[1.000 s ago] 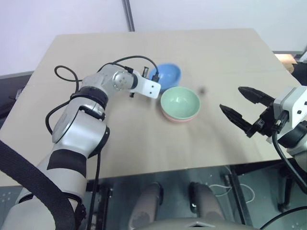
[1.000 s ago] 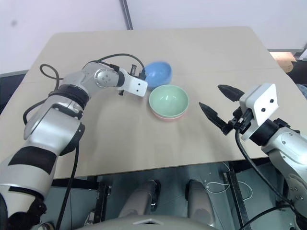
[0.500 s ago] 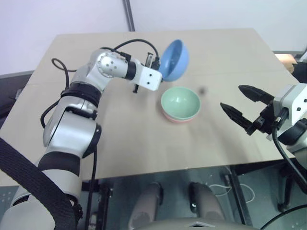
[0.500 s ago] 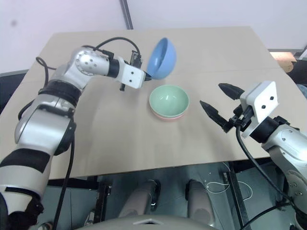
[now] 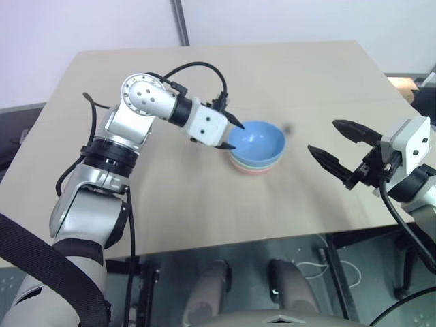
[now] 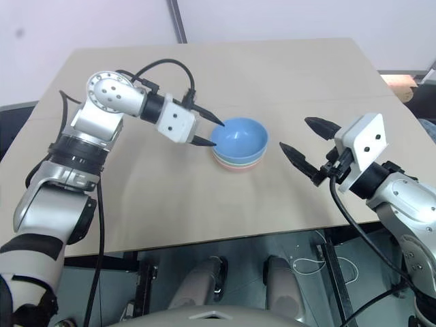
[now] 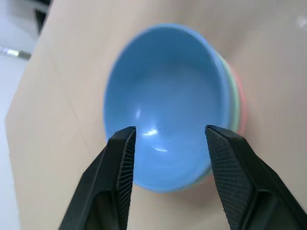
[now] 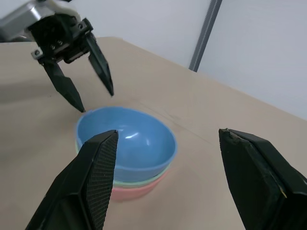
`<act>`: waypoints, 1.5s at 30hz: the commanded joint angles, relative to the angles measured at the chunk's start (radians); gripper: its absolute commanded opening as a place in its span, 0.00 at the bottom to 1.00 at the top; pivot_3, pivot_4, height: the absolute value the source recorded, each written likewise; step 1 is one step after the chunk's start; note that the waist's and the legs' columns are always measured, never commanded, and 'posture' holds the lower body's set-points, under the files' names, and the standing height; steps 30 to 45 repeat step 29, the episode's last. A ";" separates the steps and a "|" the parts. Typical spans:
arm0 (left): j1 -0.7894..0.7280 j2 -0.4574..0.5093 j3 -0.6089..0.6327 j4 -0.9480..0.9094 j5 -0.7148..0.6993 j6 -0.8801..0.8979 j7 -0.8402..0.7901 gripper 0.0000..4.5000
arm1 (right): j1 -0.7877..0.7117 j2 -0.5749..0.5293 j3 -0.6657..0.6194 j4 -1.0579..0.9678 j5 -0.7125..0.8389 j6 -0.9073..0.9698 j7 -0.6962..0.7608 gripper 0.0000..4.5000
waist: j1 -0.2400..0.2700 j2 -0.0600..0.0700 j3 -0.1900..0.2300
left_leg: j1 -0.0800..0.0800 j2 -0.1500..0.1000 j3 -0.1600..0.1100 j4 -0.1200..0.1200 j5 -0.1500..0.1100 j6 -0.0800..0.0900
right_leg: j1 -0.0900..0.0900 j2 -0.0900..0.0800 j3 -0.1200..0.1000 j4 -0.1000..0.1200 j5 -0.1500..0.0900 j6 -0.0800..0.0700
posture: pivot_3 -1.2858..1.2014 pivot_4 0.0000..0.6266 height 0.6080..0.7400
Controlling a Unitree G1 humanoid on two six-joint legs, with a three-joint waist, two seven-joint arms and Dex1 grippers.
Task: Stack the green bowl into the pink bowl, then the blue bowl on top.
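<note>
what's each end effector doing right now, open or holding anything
Left end effector: open, holding nothing, its fingertips beside the rim of the blue bowl.
Right end effector: open, holding nothing, off to the side of the bowls.

From the head we look forward and down over the counter (image 5: pixel 320 82), both eyes taking in its whole top from far edge to near edge, the right eye set slightly aside; both share the stack of bowls near the counter's middle, the blue bowl (image 5: pixel 255 142) on top. From the left wrist we look closely down along the left claw (image 7: pixel 168 136) into the blue bowl; from the right wrist we look level along the right claw (image 8: pixel 168 139), from farther off, at the same stack, the left claw and the counter's far edge.
</note>
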 commanded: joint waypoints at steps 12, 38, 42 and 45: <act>0.668 0.085 0.543 -0.848 -0.407 0.926 0.444 1.00 | -0.087 -0.054 0.070 0.294 0.023 -0.063 0.313 0.99 | -0.015 0.002 -0.001 | 0.003 0.002 -0.003 -0.002 0.000 0.000 | 0.001 0.000 0.002 -0.001 0.000 0.000 | 0.52 0.24 1.00; 1.238 0.099 0.921 -0.960 -0.571 0.959 0.463 1.00 | 0.101 -0.247 -0.178 0.507 -0.017 -0.181 0.648 1.00 | 0.017 0.003 -0.001 | 0.003 0.004 0.005 -0.002 -0.003 -0.005 | 0.000 -0.001 0.002 -0.002 -0.003 -0.005 | 0.52 0.24 1.00; 1.238 0.099 0.921 -0.960 -0.571 0.959 0.463 1.00 | 0.101 -0.247 -0.178 0.507 -0.017 -0.181 0.648 1.00 | 0.017 0.003 -0.001 | 0.003 0.004 0.005 -0.002 -0.003 -0.005 | 0.000 -0.001 0.002 -0.002 -0.003 -0.005 | 0.52 0.24 1.00; 1.238 0.099 0.921 -0.960 -0.571 0.959 0.463 1.00 | 0.101 -0.247 -0.178 0.507 -0.017 -0.181 0.648 1.00 | 0.017 0.003 -0.001 | 0.003 0.004 0.005 -0.002 -0.003 -0.005 | 0.000 -0.001 0.002 -0.002 -0.003 -0.005 | 0.52 0.24 1.00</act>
